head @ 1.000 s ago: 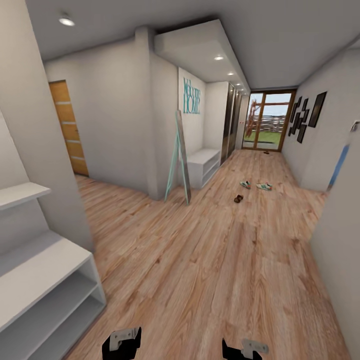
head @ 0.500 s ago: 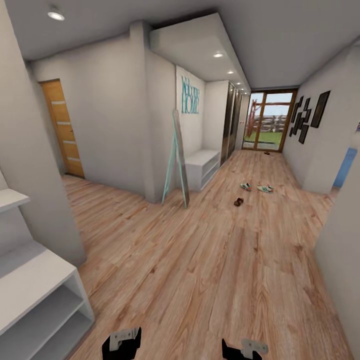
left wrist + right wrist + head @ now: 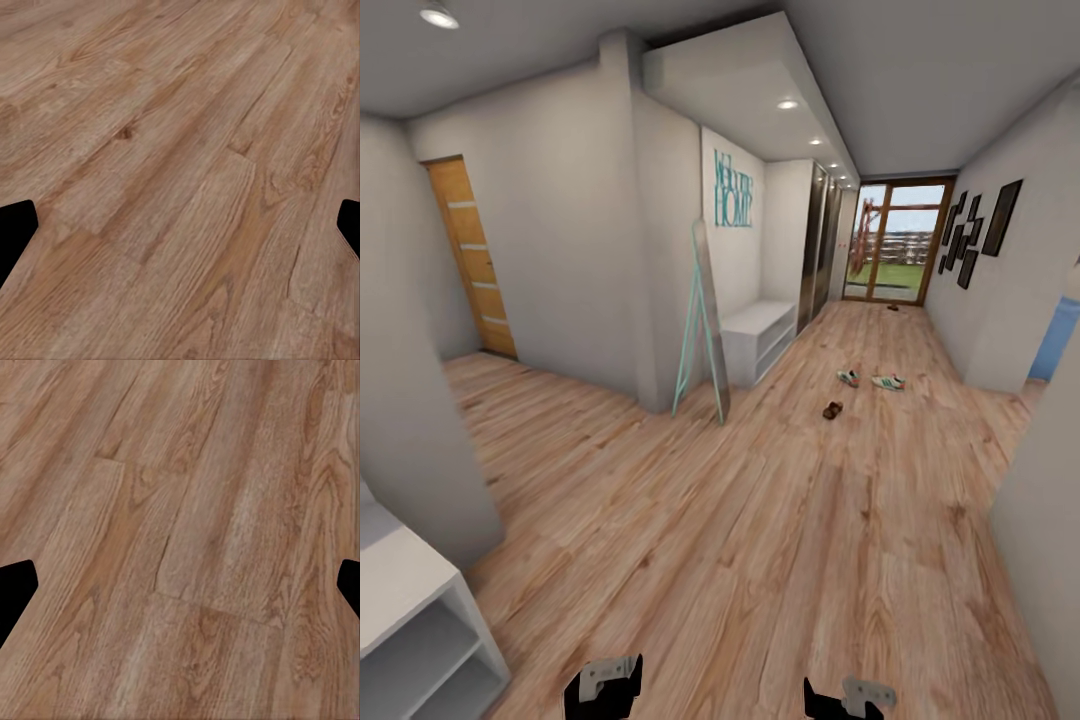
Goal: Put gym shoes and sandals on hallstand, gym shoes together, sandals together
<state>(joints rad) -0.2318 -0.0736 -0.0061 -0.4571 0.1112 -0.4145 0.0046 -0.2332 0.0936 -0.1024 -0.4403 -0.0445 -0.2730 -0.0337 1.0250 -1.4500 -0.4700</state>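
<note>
Two gym shoes (image 3: 868, 380) lie far down the corridor floor (image 3: 780, 520), one sandal (image 3: 832, 410) just nearer you; another dark item by the glass door is unclear. Hallstand (image 3: 758, 335) stands against the wall beyond the leaning mirror (image 3: 705, 320). Your left gripper (image 3: 180, 225) and right gripper (image 3: 180, 585) hang spread wide, empty, over bare planks.

Distant gym shoes (image 3: 868, 379) and sandal (image 3: 832, 410), details too small.

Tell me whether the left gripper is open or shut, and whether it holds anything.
Open and empty. In the left wrist view the left gripper's two dark fingertips sit at opposite edges, with only bare corridor floor between them.
</note>
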